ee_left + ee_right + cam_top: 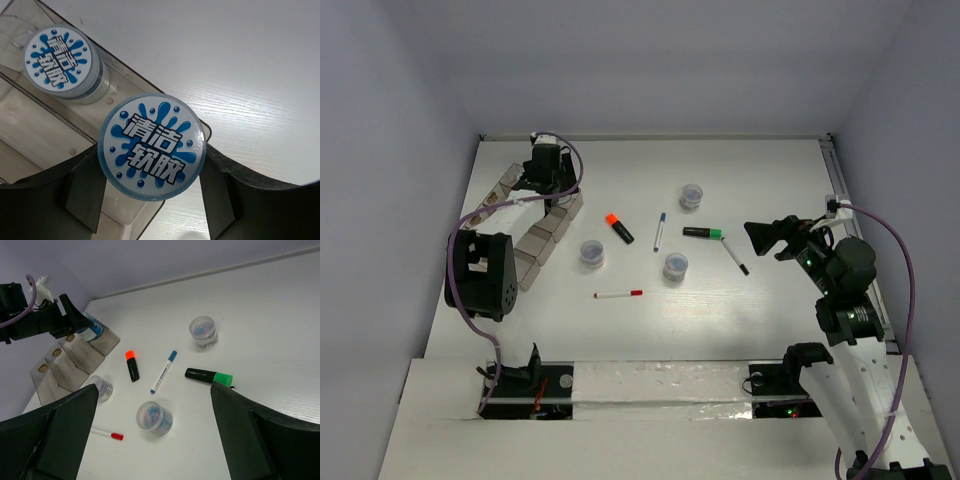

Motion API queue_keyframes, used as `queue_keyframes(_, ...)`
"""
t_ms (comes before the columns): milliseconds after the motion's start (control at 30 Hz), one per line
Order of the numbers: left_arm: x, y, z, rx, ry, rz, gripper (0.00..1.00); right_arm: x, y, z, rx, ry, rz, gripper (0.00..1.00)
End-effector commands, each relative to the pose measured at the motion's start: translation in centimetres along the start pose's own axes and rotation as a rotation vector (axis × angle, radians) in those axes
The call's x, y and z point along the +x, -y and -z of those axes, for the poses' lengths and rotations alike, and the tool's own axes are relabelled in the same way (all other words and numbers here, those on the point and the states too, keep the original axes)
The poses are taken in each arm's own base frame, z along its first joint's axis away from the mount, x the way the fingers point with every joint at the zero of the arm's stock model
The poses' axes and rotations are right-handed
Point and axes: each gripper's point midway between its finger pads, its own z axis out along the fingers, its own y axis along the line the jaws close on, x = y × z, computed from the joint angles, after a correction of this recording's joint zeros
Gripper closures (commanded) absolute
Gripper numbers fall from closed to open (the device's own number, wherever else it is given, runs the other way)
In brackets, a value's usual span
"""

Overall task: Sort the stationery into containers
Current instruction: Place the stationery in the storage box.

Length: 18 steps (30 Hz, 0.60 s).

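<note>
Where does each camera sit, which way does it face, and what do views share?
Top external: above and behind the bases, looking down on the table; both arms show, left pincer at the organiser tray.
Left wrist: on the left arm, looking down past its fingers at the blue-topped jar they grip.
Right wrist: on the right arm, facing left toward the tray; its fingers frame the view.
Shared: top and right wrist show the orange highlighter.
</note>
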Motion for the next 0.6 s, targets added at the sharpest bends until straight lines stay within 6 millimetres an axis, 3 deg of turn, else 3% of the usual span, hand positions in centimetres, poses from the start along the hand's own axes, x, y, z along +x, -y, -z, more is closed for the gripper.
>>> queue_keyframes(0,-5.3,0.5,0.5,0.005,0.145,0.017,0.59,-1.0,-0.9,-0.1,-0.041,0.035,0.037,0.00)
queue_keyframes(167,-4.8,0.5,0.0,0.005,0.145,0.019,0.55,-1.0,-0.9,-0.1,-0.041,0.035,0.037,0.00)
queue_keyframes(500,-5.1,0.1,0.4,-0.018,0.151,0.016,0.01,-1.0,-0.8,0.0,-0.032,0.035,0.040,0.00)
queue_keyframes(567,-6.2,0.2,1.4,-0.009,0.175,0.025,0.01,-1.0,-0.8,0.1,-0.031,0.037,0.040,0.00)
